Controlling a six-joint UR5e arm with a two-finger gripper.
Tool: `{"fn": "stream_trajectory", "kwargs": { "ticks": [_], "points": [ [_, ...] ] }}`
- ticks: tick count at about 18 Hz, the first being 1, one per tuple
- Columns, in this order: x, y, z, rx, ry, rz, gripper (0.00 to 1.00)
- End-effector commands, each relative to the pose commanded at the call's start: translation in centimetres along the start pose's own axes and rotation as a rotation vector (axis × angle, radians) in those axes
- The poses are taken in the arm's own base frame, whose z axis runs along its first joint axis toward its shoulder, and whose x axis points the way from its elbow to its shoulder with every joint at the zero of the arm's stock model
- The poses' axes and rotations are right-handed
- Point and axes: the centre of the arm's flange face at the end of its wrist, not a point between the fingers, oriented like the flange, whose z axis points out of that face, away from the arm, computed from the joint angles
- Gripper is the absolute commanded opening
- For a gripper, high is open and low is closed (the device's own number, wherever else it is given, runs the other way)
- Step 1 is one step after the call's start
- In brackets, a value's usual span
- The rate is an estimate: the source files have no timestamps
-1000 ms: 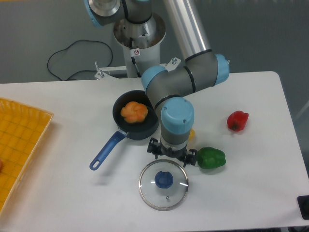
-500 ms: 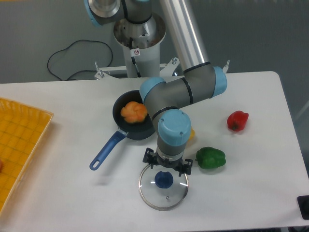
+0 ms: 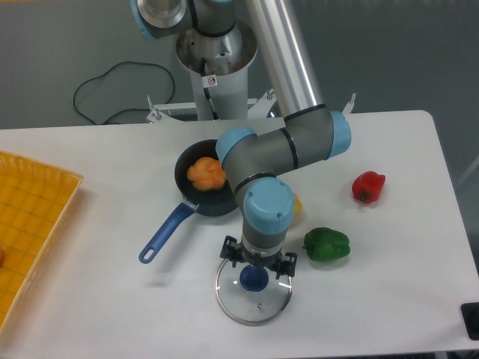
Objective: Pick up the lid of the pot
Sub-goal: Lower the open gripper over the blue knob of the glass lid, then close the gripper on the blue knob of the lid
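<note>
Low over the table, the gripper (image 3: 259, 266) points down with its two fingers spread apart, one at each side of the lid's far part. Beneath and just in front of it lies the round glass pot lid (image 3: 251, 308), flat on the table with a metal rim. Its dark blue knob (image 3: 254, 279) shows between and slightly nearer the camera than the fingertips. Nothing is held, and whether a fingertip touches the glass cannot be told. The gripper body covers some of the lid's far part.
A black pan (image 3: 218, 202) with a blue handle (image 3: 166, 233) holds an orange item (image 3: 206, 173), left of the arm. Right of the gripper lie a green pepper (image 3: 327, 244) and a red object (image 3: 368, 187). A yellow object (image 3: 297, 206) is partly hidden behind the gripper. An orange-yellow crate (image 3: 37, 213) stands at left.
The gripper has come down and toward the camera, shifting slightly left, to the lid's far side. Its fingers remain apart, and the lid has not moved.
</note>
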Motion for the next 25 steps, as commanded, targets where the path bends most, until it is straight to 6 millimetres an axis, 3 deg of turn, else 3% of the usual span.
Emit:
{"fn": "stream_trajectory", "kwargs": {
  "ticks": [25],
  "points": [
    [0.2, -0.4, 2.2, 0.004, -0.015, 0.013, 0.97]
  ]
}}
